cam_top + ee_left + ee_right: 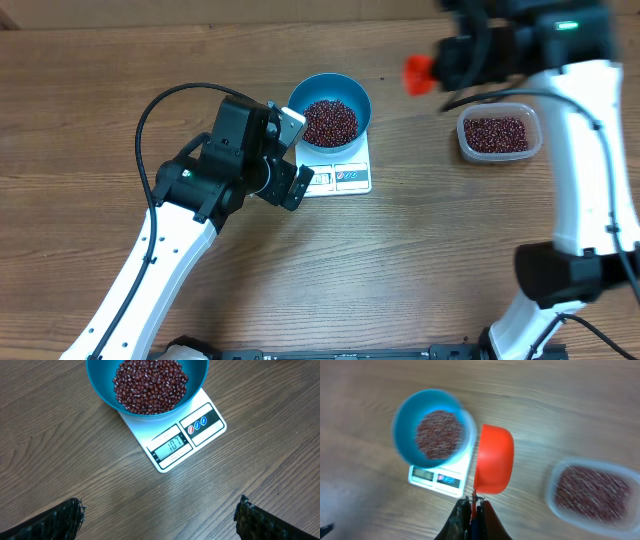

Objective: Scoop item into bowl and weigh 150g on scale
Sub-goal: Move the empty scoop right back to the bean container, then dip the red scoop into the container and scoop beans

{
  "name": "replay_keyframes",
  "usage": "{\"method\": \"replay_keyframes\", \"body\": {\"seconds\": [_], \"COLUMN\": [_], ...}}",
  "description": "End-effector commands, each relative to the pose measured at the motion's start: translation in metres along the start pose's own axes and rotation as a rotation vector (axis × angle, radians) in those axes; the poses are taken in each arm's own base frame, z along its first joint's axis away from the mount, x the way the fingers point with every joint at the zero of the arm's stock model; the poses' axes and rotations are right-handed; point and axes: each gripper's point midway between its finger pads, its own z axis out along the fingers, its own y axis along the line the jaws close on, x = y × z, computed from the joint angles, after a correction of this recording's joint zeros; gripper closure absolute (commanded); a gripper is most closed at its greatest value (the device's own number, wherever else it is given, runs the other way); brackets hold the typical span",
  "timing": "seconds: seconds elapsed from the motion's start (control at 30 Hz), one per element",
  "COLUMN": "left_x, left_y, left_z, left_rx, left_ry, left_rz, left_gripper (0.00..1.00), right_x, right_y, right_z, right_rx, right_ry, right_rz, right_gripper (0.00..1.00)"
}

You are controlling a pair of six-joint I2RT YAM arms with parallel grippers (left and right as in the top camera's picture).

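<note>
The blue bowl (361,92) stands on the white scale (345,178) and holds a heap of red-brown beans (329,122). From the left wrist the bowl (97,385), its beans (150,385) and the scale (202,422) are seen at the top; the display reads 107. My left gripper (159,510) hovers open over bare wood just short of the scale, nothing between its fingers. My right gripper (474,504) is shut on the handle of an orange-red scoop (493,459), held in the air between the bowl (405,415) and the tub. The scoop's inside is turned away.
A clear plastic tub (535,120) with more beans (497,133) sits to the right of the scale; it also shows blurred in the right wrist view as the tub (555,485). The left arm's black wrist (235,150) crowds the scale's left side.
</note>
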Motion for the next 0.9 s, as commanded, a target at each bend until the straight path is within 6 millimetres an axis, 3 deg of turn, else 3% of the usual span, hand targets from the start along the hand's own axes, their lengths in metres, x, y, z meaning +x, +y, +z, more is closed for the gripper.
{"method": "replay_keyframes", "body": {"seconds": [0.0,0.13,0.3,0.63,0.87], "left_x": [-0.001,-0.001,-0.001,-0.001,-0.001], "left_y": [-0.005,-0.005,-0.005,-0.005,-0.005], "left_z": [0.002,0.002,0.002,0.002,0.002], "left_rx": [0.018,0.018,0.018,0.018,0.018], "left_ry": [0.001,0.001,0.001,0.001,0.001], "left_rz": [0.024,0.023,0.024,0.024,0.023], "left_gripper": [0.0,0.01,0.0,0.0,0.0], "right_x": [0.002,0.02,0.053,0.111,0.115], "right_y": [-0.036,-0.092,-0.137,-0.182,-0.193], "right_z": [-0.024,-0.025,0.002,0.075,0.102], "right_rx": [-0.021,0.026,0.035,0.135,0.154], "right_ry": [-0.042,-0.013,0.096,0.281,0.251], "right_rz": [0.091,0.225,0.365,0.467,0.501], "right_gripper": [0.96,0.96,0.96,0.96,0.96]}}
